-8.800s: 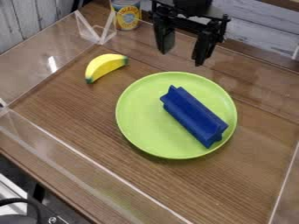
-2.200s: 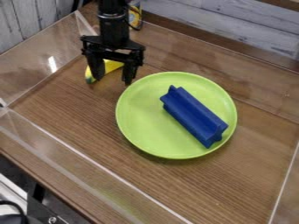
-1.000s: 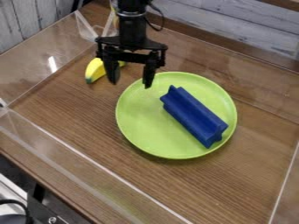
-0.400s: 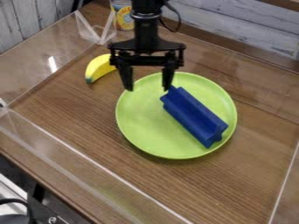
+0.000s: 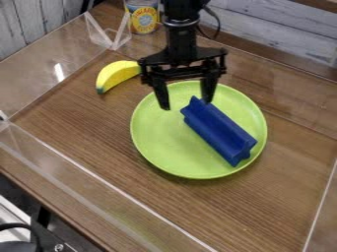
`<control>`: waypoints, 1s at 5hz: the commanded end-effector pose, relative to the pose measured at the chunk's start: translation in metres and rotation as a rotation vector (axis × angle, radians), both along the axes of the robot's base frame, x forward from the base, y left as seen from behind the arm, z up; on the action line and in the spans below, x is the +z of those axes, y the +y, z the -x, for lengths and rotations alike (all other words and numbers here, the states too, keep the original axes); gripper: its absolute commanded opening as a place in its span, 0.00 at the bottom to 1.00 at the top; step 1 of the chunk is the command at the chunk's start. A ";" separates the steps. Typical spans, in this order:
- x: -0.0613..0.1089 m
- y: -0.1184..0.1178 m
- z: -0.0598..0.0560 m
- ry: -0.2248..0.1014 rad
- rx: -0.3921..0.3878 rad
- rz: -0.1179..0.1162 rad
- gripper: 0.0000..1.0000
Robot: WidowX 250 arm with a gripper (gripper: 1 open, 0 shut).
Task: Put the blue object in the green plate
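Note:
The deep-blue block [image 5: 222, 132] lies flat on the lime-green plate [image 5: 161, 143], angled from upper left to lower right, in the plate's right half. My gripper [image 5: 186, 98] hangs over the plate's upper left part, just above the far end of the block. Its black fingers [image 5: 162, 95] are spread apart and hold nothing. One finger stands left of the block's end, the other by its upper edge.
A yellow banana [image 5: 116, 75] lies on the wooden table left of the plate. Clear plastic walls [image 5: 53, 44] ring the work area. A yellow-labelled container [image 5: 142, 15] stands at the back behind the arm.
My gripper has moved right from over the banana to over the plate's upper left, staying open. The block, plate and banana have not moved.

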State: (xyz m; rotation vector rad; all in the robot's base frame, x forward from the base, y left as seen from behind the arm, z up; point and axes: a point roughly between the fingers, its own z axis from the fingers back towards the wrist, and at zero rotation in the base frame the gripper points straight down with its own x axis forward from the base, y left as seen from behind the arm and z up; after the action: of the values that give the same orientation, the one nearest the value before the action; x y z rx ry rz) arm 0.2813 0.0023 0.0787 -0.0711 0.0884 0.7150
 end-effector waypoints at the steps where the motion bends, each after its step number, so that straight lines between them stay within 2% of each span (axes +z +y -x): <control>1: 0.012 -0.010 -0.003 -0.069 0.086 0.012 1.00; 2: 0.007 -0.018 -0.003 -0.076 0.113 0.016 1.00; 5: -0.008 -0.033 -0.004 -0.092 0.107 0.011 1.00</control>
State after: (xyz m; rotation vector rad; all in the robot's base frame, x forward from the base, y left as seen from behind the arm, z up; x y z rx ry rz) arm 0.2829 -0.0293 0.0626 -0.1089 0.0314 0.8254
